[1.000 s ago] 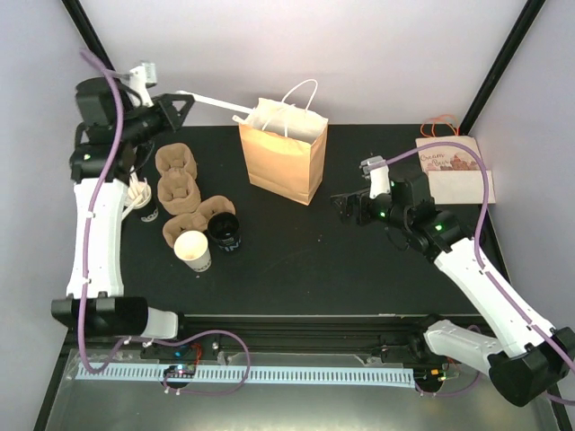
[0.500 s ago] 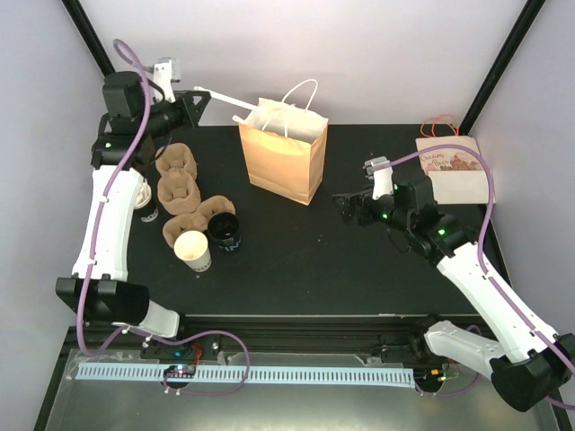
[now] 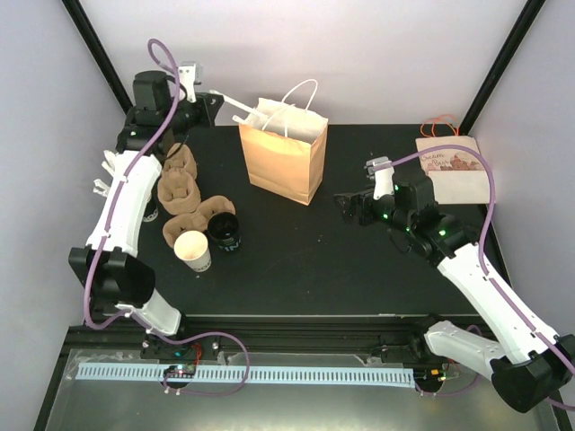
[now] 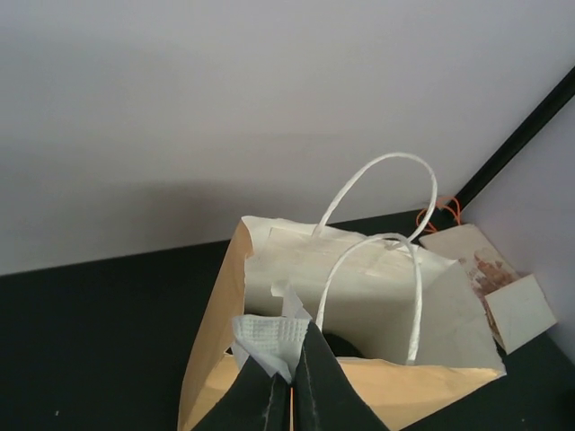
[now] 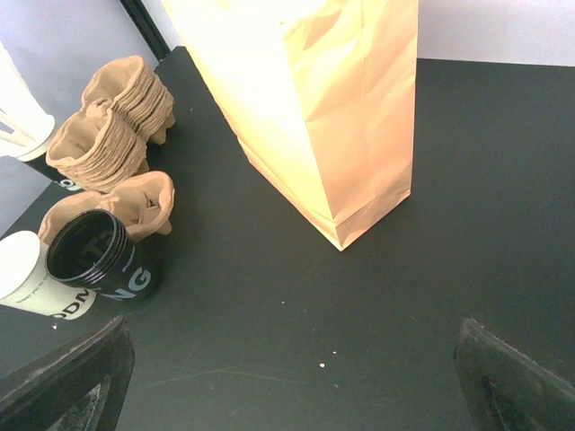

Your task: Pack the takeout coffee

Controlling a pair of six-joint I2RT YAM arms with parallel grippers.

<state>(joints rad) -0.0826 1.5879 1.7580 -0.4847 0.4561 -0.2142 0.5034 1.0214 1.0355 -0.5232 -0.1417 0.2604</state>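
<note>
Black bench (image 3: 296, 247): bag (image 3: 283, 166) stands open at far centre. Left fingers (image 4: 325, 388) clamped on a paper-wrapped straw over the bag's rim. Right fingers (image 5: 72, 377) spread wide, low, right of the bag. White cup (image 3: 194, 250) and black cup (image 3: 225, 232) sit side by side, near left.

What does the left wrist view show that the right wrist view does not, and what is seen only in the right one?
Only the left wrist view: the open top and pale inside of the brown paper bag, its white handles, a paper-wrapped straw pinched in the shut left fingers over the opening, and a flat printed bag beyond.
Only the right wrist view: a black cup, a white cup, stacked pulp cup carriers, and the open right fingers.
Both: the brown paper bag standing on the black table.
</note>
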